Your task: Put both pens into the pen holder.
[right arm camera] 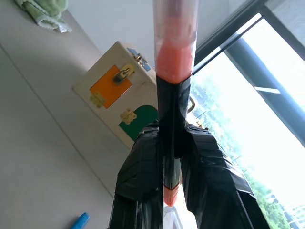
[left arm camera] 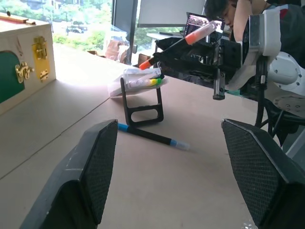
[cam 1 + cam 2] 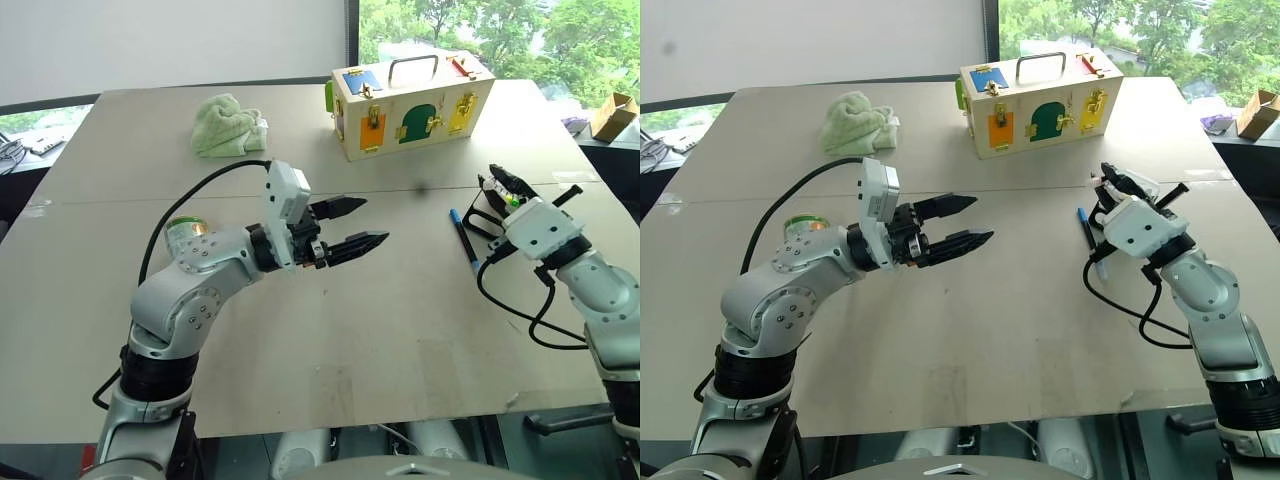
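**Pens: one gripped, one on the table**

Pens are our concern. We see the orange-capped pen [image 1: 174,71] clamped between the fingers of the right gripper [image 2: 190,52], held above the pen holder [image 2: 140,93]. We find the blue-capped pen [image 2: 152,137] lying flat on the table [image 3: 350,340] just beside the holder's black stand. Our left gripper [image 3: 350,225] hangs well apart from the holder, jaws spread and empty.

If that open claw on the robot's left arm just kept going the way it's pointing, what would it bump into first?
Probably the right gripper holding the orange pen, above the pen holder; depth is uncertain. The left gripper aims there.
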Robot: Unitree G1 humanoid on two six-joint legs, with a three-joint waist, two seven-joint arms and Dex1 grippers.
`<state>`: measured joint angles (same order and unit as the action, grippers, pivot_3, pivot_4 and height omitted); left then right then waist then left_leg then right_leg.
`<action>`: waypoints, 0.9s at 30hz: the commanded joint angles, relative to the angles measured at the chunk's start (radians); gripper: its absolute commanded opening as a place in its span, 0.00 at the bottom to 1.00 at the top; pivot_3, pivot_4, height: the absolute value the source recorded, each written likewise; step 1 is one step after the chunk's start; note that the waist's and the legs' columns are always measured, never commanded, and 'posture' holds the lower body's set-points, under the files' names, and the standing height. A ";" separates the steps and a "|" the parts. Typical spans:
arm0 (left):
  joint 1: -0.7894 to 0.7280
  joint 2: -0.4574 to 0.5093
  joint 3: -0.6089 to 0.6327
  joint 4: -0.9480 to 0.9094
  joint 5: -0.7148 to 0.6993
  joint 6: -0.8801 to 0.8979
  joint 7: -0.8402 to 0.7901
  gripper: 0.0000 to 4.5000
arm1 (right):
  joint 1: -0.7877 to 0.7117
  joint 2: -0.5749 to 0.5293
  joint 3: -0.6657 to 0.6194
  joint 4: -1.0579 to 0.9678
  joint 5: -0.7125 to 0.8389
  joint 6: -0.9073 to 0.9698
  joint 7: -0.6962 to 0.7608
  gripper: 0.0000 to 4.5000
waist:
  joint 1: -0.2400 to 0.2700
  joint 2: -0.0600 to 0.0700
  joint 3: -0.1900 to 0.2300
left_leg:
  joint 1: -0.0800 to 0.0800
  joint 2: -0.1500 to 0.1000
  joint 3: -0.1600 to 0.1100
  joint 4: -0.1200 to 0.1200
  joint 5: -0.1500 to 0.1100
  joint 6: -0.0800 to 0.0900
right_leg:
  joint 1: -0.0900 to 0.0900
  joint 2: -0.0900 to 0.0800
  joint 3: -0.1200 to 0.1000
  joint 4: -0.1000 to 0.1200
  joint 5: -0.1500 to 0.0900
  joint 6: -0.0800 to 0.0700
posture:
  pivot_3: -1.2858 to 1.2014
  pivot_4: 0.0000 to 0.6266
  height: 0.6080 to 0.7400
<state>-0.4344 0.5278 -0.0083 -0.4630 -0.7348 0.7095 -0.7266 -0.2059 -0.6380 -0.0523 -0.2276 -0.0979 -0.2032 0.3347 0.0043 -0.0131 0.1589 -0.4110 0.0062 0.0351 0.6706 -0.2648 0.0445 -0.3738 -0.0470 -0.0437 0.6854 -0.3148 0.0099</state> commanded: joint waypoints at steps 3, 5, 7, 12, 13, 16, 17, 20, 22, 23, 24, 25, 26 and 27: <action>0.000 0.005 0.015 -0.059 -0.008 -0.022 0.000 0.79 | -0.017 0.014 -0.052 0.053 -0.027 -0.047 -0.043 0.04 | 0.005 0.000 0.000 | 0.000 0.000 0.000 0.000 0.000 0.000 | 0.000 0.000 0.001 0.000 0.000 0.000 | 0.52 0.24 1.00; 0.000 0.007 0.014 -0.062 -0.002 -0.028 -0.001 0.79 | -0.018 0.022 -0.048 0.066 -0.024 -0.046 -0.043 0.04 | 0.005 0.000 0.000 | -0.001 0.000 0.000 0.000 0.000 0.000 | 0.000 0.000 0.001 0.000 0.000 0.000 | 0.52 0.24 1.00; -0.003 -0.001 0.017 -0.057 0.005 -0.040 0.004 0.79 | -0.022 0.032 -0.045 0.073 -0.020 -0.038 -0.047 0.04 | 0.006 0.000 0.000 | 0.000 0.000 0.000 0.000 0.000 0.000 | 0.000 0.000 0.001 0.000 0.000 0.000 | 0.52 0.24 1.00; -0.001 0.011 0.008 -0.052 0.021 -0.048 -0.003 0.79 | -0.032 0.050 -0.056 0.104 -0.023 -0.019 -0.067 0.04 | 0.006 0.000 0.000 | 0.000 0.000 0.000 0.001 0.000 0.000 | 0.000 0.000 0.001 0.001 0.000 0.000 | 0.52 0.24 1.00; 0.002 0.012 0.005 -0.052 0.024 -0.051 -0.005 0.79 | -0.034 0.054 -0.059 0.115 -0.020 -0.016 -0.071 0.04 | 0.007 0.000 0.000 | 0.000 0.000 0.000 0.001 0.000 0.000 | 0.000 0.000 0.001 0.001 0.000 0.000 | 0.52 0.24 1.00; 0.003 0.012 0.006 -0.054 0.020 -0.047 -0.006 0.81 | -0.056 0.077 -0.074 0.161 -0.011 0.006 -0.102 0.20 | 0.007 0.000 0.000 | 0.000 0.000 0.000 0.001 0.000 0.000 | 0.000 0.000 0.001 0.001 0.000 0.000 | 0.52 0.24 1.00; 0.003 0.012 0.006 -0.055 0.020 -0.047 -0.006 0.81 | -0.066 0.083 -0.075 0.177 -0.007 0.014 -0.108 0.25 | 0.007 0.000 0.000 | 0.000 0.000 0.000 0.001 0.000 0.000 | 0.000 0.000 0.001 0.001 0.000 0.000 | 0.52 0.24 1.00; 0.002 0.011 0.010 -0.058 0.017 -0.044 -0.002 0.81 | -0.100 0.112 -0.094 0.218 0.009 0.048 -0.137 0.49 | 0.005 0.000 0.000 | 0.000 0.000 0.000 0.002 0.000 0.000 | 0.000 0.000 0.001 0.003 0.000 0.000 | 0.52 0.24 1.00; 0.004 0.013 0.013 -0.059 0.015 -0.042 -0.002 0.81 | -0.111 0.117 -0.101 0.231 0.010 0.046 -0.143 0.66 | 0.007 0.000 0.000 | 0.000 0.000 0.000 0.002 0.000 0.000 | 0.000 0.000 0.001 0.003 0.000 0.000 | 0.52 0.24 1.00; 0.007 0.016 0.016 -0.061 0.012 -0.041 -0.003 0.81 | -0.113 0.120 -0.105 0.230 0.019 0.049 -0.140 0.73 | 0.007 0.000 0.000 | 0.000 0.000 0.000 0.002 0.000 0.000 | -0.001 0.000 0.001 0.003 0.000 0.000 | 0.52 0.24 1.00; 0.009 0.017 0.018 -0.062 0.010 -0.040 -0.003 0.81 | -0.114 0.122 -0.108 0.228 0.026 0.053 -0.137 0.83 | 0.007 0.000 0.000 | 0.000 0.000 0.000 0.002 0.000 0.000 | -0.001 0.000 0.001 0.003 0.000 0.000 | 0.52 0.24 1.00; 0.012 0.019 0.020 -0.062 0.011 -0.041 -0.005 0.81 | -0.108 0.121 -0.113 0.220 0.033 0.054 -0.131 0.94 | 0.007 0.000 0.000 | 0.000 0.000 0.001 0.002 0.000 0.000 | -0.001 0.000 0.001 0.003 0.000 0.000 | 0.52 0.24 1.00; 0.014 0.021 0.021 -0.060 0.013 -0.043 -0.006 0.81 | -0.100 0.121 -0.119 0.203 0.046 0.054 -0.124 0.94 | 0.007 0.000 0.000 | 0.000 0.000 0.001 0.002 0.000 0.000 | -0.001 0.000 0.001 0.003 0.000 0.000 | 0.52 0.24 1.00; 0.015 0.022 0.022 -0.058 0.013 -0.045 -0.007 0.81 | -0.093 0.120 -0.124 0.187 0.056 0.053 -0.118 0.94 | 0.007 0.000 0.000 | 0.000 0.000 0.001 0.002 0.000 0.000 | -0.001 0.000 0.002 0.003 0.000 0.000 | 0.52 0.24 1.00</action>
<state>-0.4244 0.5424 -0.0084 -0.4875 -0.7108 0.6795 -0.7261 -0.2965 -0.5126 -0.1356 0.0155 -0.0687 -0.1482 0.2142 0.0117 -0.0129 0.1589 -0.4110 0.0062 0.0358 0.6723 -0.2647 0.0446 -0.3744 -0.0471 -0.0422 0.6889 -0.3148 0.0097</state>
